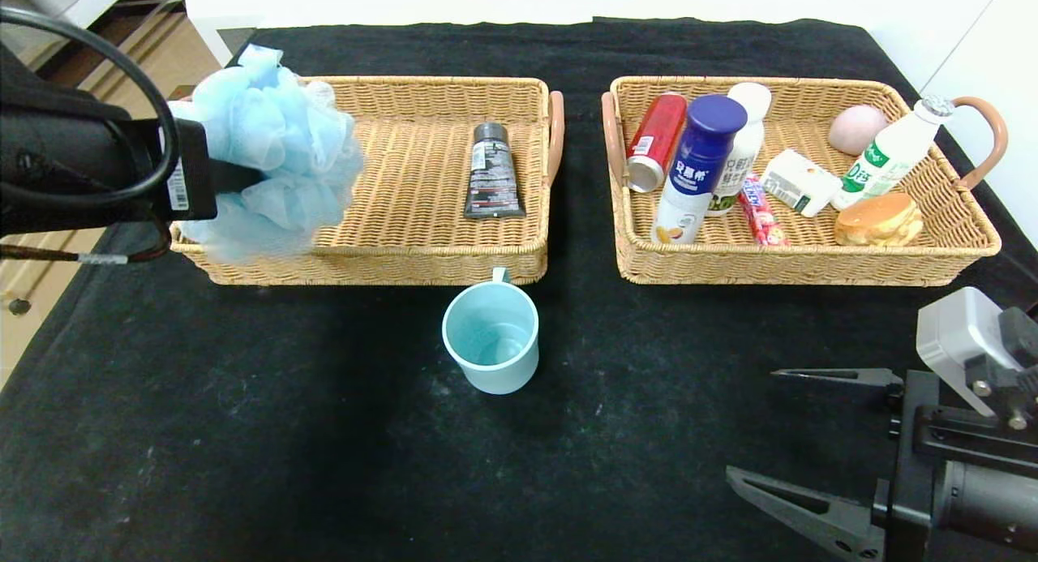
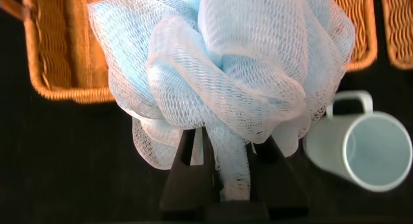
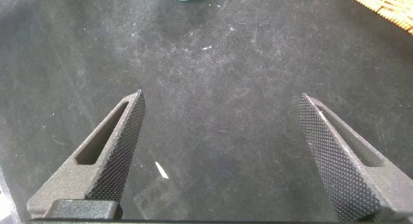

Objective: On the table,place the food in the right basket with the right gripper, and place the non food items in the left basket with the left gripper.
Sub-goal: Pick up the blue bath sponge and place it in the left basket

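My left gripper is shut on the pale-blue bath pouf and holds it over the left end of the left basket. In the left wrist view the pouf covers the fingertips. The dark tube lies in that basket. The teal mug stands upright on the table just before the basket. The right basket holds the blue-capped bottle, the white-capped bottle and the red candy stick. My right gripper is open and empty at the front right.
The right basket also holds a red can, a pink round item, a green-print bottle, a small white carton and a bun. The right wrist view shows bare black cloth.
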Controlling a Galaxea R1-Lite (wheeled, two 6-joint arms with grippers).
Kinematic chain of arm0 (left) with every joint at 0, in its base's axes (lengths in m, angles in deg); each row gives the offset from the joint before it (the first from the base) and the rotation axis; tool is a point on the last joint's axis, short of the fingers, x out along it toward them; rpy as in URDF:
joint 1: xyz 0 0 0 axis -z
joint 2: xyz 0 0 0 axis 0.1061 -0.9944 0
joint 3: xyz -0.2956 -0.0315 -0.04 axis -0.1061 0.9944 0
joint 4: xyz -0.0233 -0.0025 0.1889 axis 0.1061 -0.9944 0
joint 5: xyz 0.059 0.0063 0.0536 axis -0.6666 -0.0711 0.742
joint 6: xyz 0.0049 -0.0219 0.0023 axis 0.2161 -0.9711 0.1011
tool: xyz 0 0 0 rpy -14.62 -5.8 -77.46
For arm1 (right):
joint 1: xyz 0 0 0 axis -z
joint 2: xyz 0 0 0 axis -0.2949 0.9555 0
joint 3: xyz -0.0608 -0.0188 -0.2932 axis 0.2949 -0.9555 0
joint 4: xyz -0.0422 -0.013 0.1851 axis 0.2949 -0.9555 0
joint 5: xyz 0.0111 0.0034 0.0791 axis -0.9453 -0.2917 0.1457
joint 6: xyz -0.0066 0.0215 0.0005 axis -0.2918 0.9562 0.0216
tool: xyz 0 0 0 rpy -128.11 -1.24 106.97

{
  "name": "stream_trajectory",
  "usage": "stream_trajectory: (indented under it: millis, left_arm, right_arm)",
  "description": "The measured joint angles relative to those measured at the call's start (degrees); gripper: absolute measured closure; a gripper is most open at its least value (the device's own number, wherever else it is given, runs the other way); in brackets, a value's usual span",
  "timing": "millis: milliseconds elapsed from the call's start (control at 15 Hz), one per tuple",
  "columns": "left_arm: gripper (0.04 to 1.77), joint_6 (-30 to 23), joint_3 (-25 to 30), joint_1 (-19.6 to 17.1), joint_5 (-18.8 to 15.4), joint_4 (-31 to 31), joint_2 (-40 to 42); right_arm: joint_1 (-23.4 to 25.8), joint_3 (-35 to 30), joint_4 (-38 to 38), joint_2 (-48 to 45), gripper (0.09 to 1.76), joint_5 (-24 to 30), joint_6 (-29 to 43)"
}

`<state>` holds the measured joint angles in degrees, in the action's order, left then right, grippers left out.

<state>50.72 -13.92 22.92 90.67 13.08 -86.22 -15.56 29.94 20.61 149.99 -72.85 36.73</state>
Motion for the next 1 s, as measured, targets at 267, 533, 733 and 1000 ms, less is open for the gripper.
stream_trajectory:
  millis: [267,533,733,1000]
  left_arm:
    - [1.54,-0.33,-3.04,-3.34,0.39,6.7,-5.38]
    - [1.55,0.29,-4.24,-5.71,-0.06,13.09,-9.73]
    - [1.55,0.79,-5.33,-5.51,-0.09,14.03,-12.15]
    - [1.55,0.77,-7.85,-5.71,-0.09,15.96,-15.35]
  right_arm:
    - [0.27,0.09,-0.02,-0.24,0.14,0.06,-0.02]
    - [0.27,0.06,-0.02,-0.52,0.14,0.09,-0.46]
    - [0.27,-0.13,-0.02,-0.5,0.14,0.09,-0.68]
    - [0.38,-0.09,0.0,-0.44,0.14,0.09,-0.69]
